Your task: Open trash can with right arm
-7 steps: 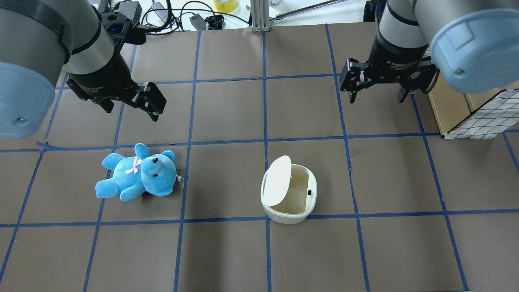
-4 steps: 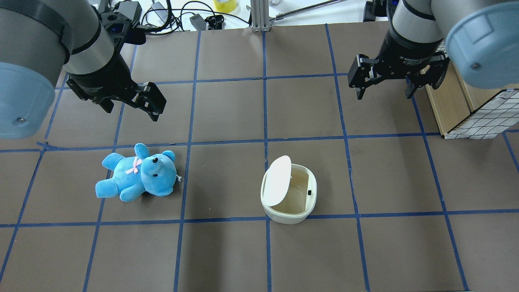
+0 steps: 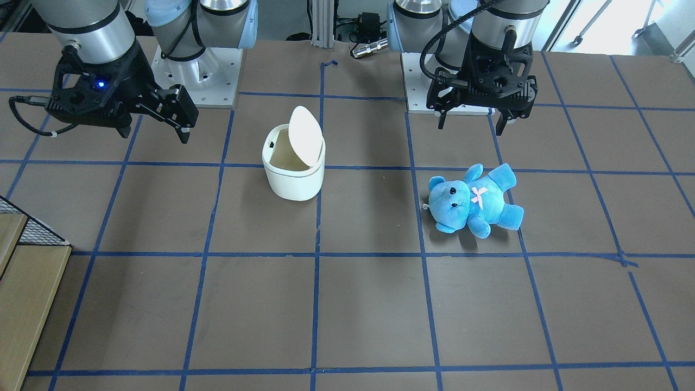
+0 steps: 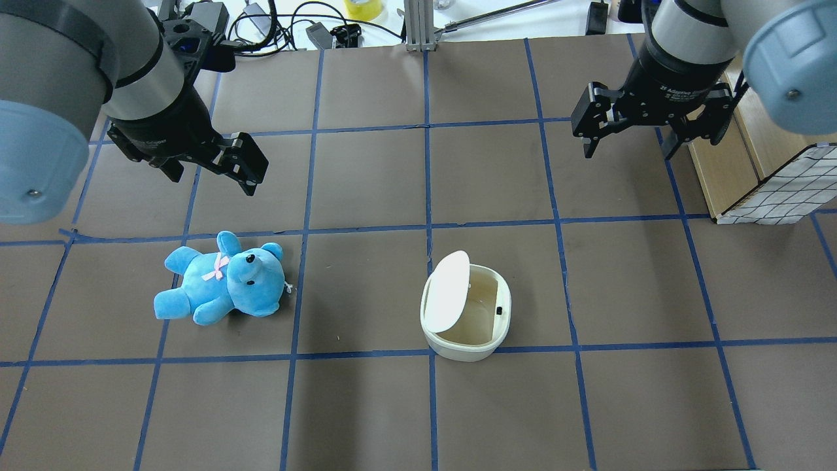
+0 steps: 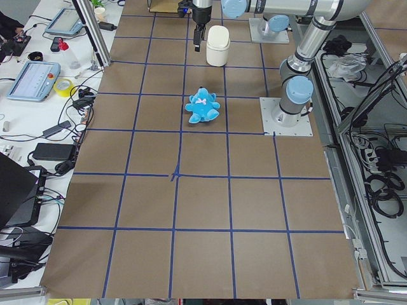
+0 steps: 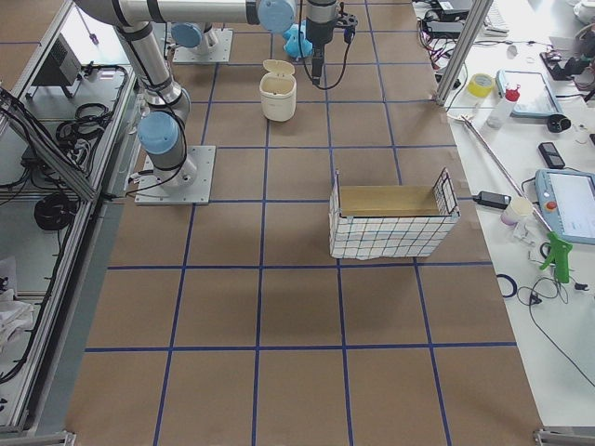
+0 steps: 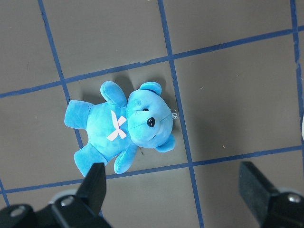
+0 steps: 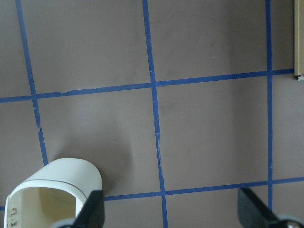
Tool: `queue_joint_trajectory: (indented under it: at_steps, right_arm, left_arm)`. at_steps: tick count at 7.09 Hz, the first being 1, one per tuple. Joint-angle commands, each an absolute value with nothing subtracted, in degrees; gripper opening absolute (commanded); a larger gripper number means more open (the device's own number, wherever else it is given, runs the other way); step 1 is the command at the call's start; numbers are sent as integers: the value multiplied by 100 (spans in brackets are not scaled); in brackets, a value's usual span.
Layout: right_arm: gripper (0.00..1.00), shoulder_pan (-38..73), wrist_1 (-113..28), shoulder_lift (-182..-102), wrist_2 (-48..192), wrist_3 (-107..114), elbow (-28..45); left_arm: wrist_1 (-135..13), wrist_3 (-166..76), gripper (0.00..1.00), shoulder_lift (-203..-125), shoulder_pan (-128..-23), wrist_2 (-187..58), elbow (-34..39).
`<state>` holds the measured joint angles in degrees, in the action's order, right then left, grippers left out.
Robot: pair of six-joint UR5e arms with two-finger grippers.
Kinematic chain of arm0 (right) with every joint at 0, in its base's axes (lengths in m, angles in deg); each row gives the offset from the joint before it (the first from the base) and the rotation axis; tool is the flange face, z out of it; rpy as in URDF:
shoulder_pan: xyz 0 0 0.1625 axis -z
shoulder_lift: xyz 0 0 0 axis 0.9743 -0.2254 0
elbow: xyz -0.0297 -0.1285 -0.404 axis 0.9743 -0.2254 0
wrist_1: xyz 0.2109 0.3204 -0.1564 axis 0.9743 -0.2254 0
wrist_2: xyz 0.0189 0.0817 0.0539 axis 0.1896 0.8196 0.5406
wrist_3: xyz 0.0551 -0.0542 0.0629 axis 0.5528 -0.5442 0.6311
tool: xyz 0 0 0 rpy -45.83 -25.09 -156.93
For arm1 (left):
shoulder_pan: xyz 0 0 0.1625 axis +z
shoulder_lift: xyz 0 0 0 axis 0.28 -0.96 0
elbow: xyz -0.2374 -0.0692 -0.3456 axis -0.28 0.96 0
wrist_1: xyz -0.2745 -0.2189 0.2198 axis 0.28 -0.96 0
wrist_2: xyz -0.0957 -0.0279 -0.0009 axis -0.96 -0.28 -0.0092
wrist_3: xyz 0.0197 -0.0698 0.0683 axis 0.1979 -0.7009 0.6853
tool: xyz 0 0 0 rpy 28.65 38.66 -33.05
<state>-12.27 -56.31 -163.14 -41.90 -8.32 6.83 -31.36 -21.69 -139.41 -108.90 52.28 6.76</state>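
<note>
While its lid (image 4: 448, 291) stands tipped up, the trash can (image 4: 480, 337) sits mid-worktop (image 4: 366, 405), right of the blue teddy (image 4: 219, 281). The right gripper (image 4: 630, 149) hangs well apart, farther off and to the right, fingers spread and empty. The left gripper (image 4: 212, 182) hovers beyond the teddy, fingers likewise released.

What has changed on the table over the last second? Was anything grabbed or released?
The right gripper moved further to the robot's right and slightly away across the table, away from the trash can. Its fingers were open and empty throughout. Nothing was grasped or released. The trash can with its lid raised, the blue teddy and the left gripper stayed put.
</note>
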Motion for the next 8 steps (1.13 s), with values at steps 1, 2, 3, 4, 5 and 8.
queue_joint_trajectory:
  at_steps: [1,2,3,4,5,8]
  right_arm:
    - [100,-1223,-5587,-16341,-4227,-829,682]
    - [100,-1223,-5544,-16341,-4236,-829,682]
    - [100,-1223,-5543,-16341,-4236,-829,682]
    - [100,-1223,-5526,-16341,-4245,-829,682]
    - [100,-1223,-5526,-16341,-4245,-829,682]
    - [100,-1232,-5490,-16350,-4236,-829,691]
  left_arm:
    - [-3136,-2169,100,-13941,-10890,5228,677]
    - [-3136,-2169,100,-13941,-10890,5228,677]
    - [-3136,-2169,100,-13941,-10890,5228,677]
    - [-3136,-2169,100,-13941,-10890,5228,677]
    - [-3136,-2169,100,-13941,-10890,5228,677]
    - [-3136,-2169,100,-13941,-10890,5228,677]
